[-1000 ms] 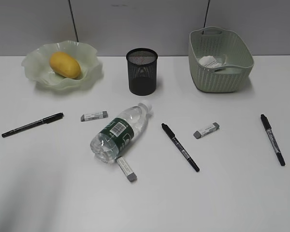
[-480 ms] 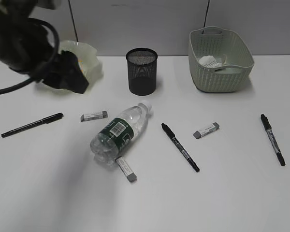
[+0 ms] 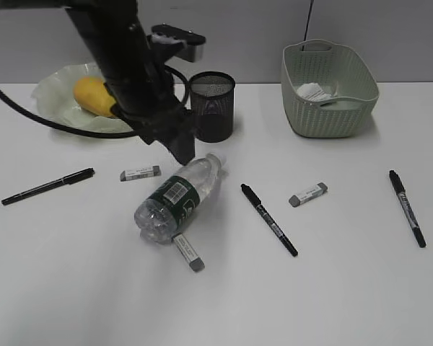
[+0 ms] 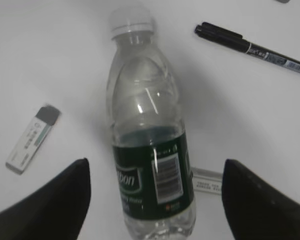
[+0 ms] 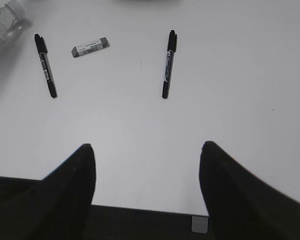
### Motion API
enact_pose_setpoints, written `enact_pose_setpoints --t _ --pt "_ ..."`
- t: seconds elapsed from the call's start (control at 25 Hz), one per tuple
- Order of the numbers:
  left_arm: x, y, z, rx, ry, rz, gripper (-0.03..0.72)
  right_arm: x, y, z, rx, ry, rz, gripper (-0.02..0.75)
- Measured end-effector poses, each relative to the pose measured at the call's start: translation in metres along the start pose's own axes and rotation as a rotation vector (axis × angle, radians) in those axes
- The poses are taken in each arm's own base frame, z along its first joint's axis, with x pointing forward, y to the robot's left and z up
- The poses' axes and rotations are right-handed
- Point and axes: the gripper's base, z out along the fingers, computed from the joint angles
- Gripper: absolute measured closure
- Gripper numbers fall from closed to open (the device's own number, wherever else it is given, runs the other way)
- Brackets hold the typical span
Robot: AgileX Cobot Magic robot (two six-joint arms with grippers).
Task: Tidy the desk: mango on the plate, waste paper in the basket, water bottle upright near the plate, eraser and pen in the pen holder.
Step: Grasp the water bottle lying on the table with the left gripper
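Clear plastic water bottle [image 3: 177, 196] lying on its side near the middle of the white desk [image 3: 332, 288], white cap toward the far edge, dark green label with barcode facing up. Left pincer [image 3: 182, 148] hovering just above the cap end, spread wide and holding nothing; in the left wrist view, both dark fingers [image 4: 50, 205] flanking the bottle's lower body without touching. Right pincer [image 5: 147, 165] also spread, empty, poised over bare desk close to the near edge.

Yellow-orange mango [image 3: 92, 96] sitting in the ruffled pale green plate [image 3: 54, 90] at the far left corner, partly hidden behind the left arm. Crumpled white paper [image 3: 314, 92] inside the woven green basket [image 3: 330, 108] at the far right. Black mesh pen holder [image 3: 213, 107] standing upright between plate and basket, just behind the arm.

Three erasers: one [image 3: 140, 173] left of the bottle, one [image 3: 189, 252] touching or nearly touching its base, one [image 3: 307, 194] right of centre. Three black pens: one [image 3: 47, 187] near the left edge, one [image 3: 269, 219] just right of the bottle, one [image 3: 407, 207] near the right edge.

Open, bare surface along the whole near edge.
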Motion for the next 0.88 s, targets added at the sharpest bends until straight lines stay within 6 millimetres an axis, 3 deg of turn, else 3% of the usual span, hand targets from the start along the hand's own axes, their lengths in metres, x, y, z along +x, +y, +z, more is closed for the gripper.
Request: enact_pose_setpoints --t 0.28,0.56,0.88 --pt "-0.019 -0.003 0.046 0.007 0.076 -0.016 0.055 0.0 0.0 0.0 0.002 0.0 0.0 0.221" --pt "-0.013 0.004 0.09 -0.011 0.189 -0.045 0.053 0.0 0.0 0.0 0.004 0.0 -0.001 0.221" --pt "-0.016 0.005 0.097 -0.019 0.162 -0.05 0.078 0.001 0.0 0.001 0.004 0.003 -0.001 0.221"
